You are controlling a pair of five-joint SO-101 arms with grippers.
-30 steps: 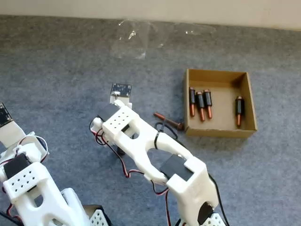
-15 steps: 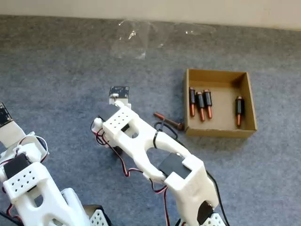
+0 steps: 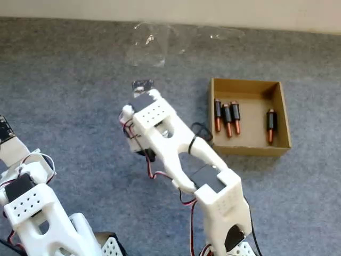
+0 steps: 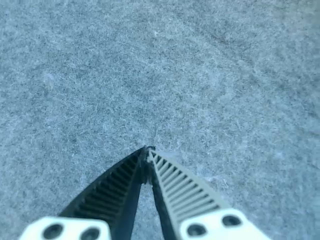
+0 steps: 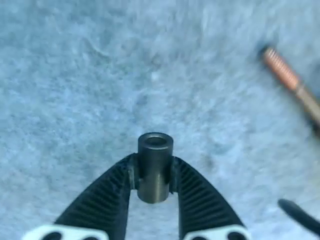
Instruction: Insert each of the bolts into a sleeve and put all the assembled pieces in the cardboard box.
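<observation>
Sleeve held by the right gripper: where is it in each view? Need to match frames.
High view: hidden under the right arm's wrist, left of the cardboard box.
Left wrist view: not in it.
Right wrist view: sleeve clamped between the fingers of the right gripper, bolt lying beyond.
Shared landmark: the grey carpet.

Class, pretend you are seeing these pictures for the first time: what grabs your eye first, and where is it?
The right gripper pinches a dark sleeve over the grey carpet, with a copper bolt lying nearby. In the high view, a cardboard box towards the right holds four assembled pieces.
</observation>
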